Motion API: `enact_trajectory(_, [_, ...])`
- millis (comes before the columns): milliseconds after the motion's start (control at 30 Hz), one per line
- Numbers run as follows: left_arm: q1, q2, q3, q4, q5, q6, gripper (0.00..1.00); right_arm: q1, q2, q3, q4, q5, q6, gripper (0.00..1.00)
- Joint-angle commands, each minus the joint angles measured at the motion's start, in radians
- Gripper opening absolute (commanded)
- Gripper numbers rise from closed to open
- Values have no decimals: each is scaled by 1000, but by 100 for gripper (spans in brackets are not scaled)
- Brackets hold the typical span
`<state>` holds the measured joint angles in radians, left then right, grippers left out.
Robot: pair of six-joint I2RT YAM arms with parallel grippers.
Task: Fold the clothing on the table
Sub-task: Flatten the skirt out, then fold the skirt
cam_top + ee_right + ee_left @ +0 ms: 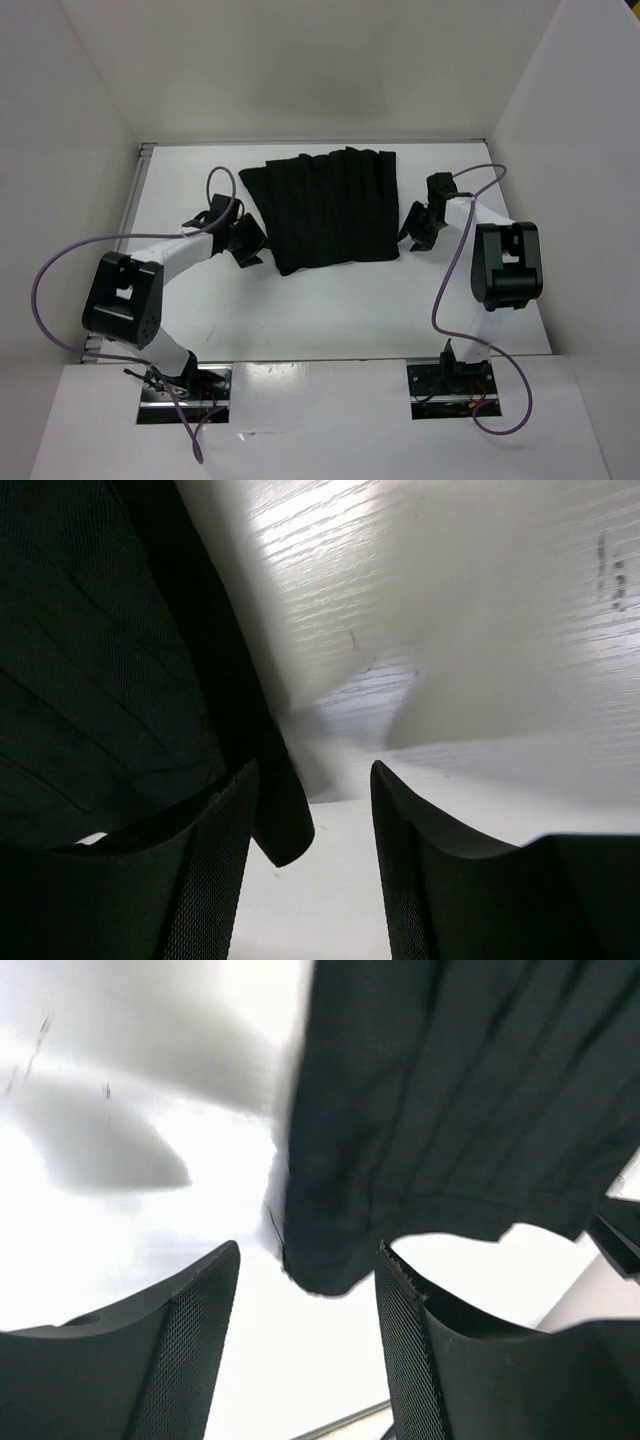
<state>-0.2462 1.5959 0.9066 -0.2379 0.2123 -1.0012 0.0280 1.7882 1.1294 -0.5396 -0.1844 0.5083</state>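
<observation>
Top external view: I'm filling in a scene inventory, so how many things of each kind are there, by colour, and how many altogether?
Black clothing: 1
White table: 1
Black grippers: 2 (left gripper, right gripper)
Total: 4

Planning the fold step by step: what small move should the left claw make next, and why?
Probably ease the left claw forward and close it on the near corner of the clothing. Its jaws stand open and empty, and that corner lies just ahead, in line with the gap between them.
</observation>
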Motion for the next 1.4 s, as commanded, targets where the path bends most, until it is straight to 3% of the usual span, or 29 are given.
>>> enact_trajectory(0, [4,-85,-41,-26,-14,-19,64,36,-47,-19,35,-29,4,54])
enact_trajectory(133, [4,-103,-90,-15,-5,-39,64,46,-38,-19,44,-40,4,54])
enact_trajectory(300, [-24,-15,-110,38,6,-39,61,46,-76,-28,55,-49,4,54])
enact_trajectory(667, [-33,176,4,91,-4,-28,56,46,-170,-37,35,-58,4,54])
enact_trajectory(733, [-33,196,5,91,5,-19,51,46,-170,-37,35,-38,4,54])
enact_trajectory(867, [-42,205,-6,112,18,-19,21,46,-179,-46,26,-29,4,54])
enact_trajectory(900, [-42,205,-18,112,27,-19,9,46,-170,-46,26,-29,-5,54])
enact_trajectory(967, [-42,214,-28,123,27,-19,0,46,-144,-46,26,-29,-5,54])
enact_trajectory(1367, [-42,139,-18,95,25,-1,0,66,11,-28,17,46,-5,51])
